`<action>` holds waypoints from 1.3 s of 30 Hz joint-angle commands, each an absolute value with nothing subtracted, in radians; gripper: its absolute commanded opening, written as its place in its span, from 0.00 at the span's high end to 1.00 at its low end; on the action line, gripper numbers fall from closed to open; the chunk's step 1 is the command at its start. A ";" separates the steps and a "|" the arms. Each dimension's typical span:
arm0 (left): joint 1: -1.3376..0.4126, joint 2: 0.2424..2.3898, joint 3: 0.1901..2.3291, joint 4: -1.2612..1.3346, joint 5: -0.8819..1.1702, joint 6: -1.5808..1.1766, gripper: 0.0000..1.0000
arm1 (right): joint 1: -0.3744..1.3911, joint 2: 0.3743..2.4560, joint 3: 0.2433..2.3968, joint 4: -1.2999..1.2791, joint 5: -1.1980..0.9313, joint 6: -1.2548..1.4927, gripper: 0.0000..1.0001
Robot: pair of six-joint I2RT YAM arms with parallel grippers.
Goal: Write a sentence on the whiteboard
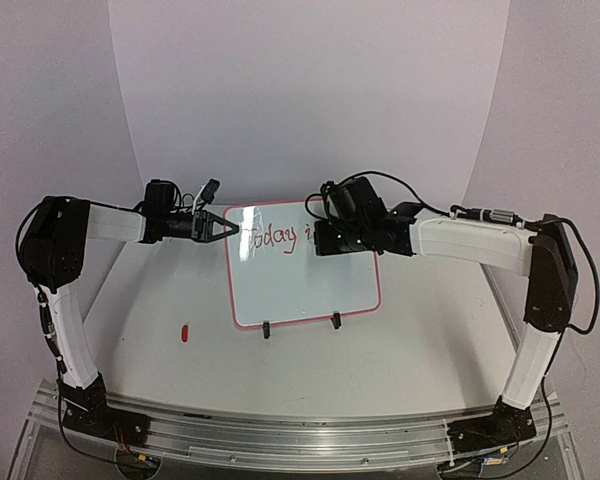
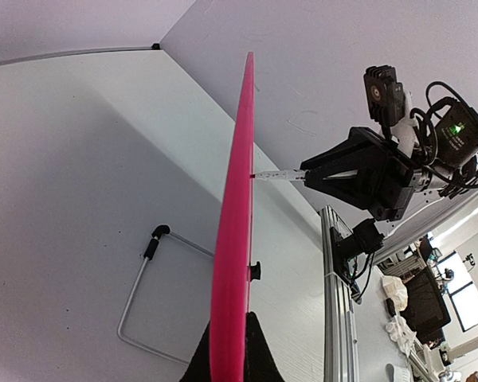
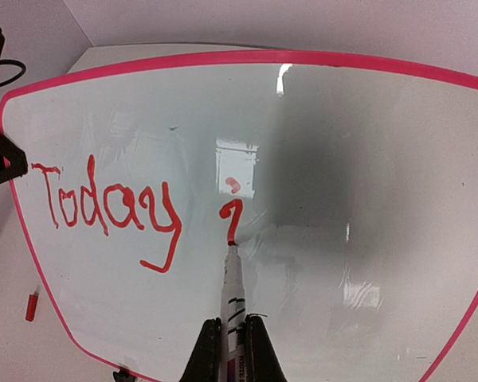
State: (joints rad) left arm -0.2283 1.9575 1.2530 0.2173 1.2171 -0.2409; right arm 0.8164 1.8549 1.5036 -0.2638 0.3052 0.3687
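While on whiteboard (image 3: 366,159), marker (image 3: 232,294) in R gripper (image 3: 233,354).

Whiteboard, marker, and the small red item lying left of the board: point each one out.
whiteboard (image 1: 300,285), top external view, bare white surface below the writing.
marker (image 3: 233,298), right wrist view, white barrel below the tip.
small red item (image 1: 184,332), top external view, its middle.

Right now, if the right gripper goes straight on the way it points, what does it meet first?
The whiteboard: the marker in the right gripper already touches it with its tip, just after the red "Today". Nothing else lies between, as far as the wrist view shows.
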 commanded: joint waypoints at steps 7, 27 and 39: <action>-0.241 1.972 1.250 0.213 1.138 -0.137 1.00 | 0.810 1.858 1.536 -0.334 0.390 0.358 1.00; -0.242 1.974 1.251 0.218 1.131 -0.146 1.00 | 0.809 1.827 1.559 -0.323 0.313 0.343 1.00; -0.241 1.973 1.249 0.220 1.131 -0.144 1.00 | 0.808 1.746 1.478 -0.236 0.311 0.349 1.00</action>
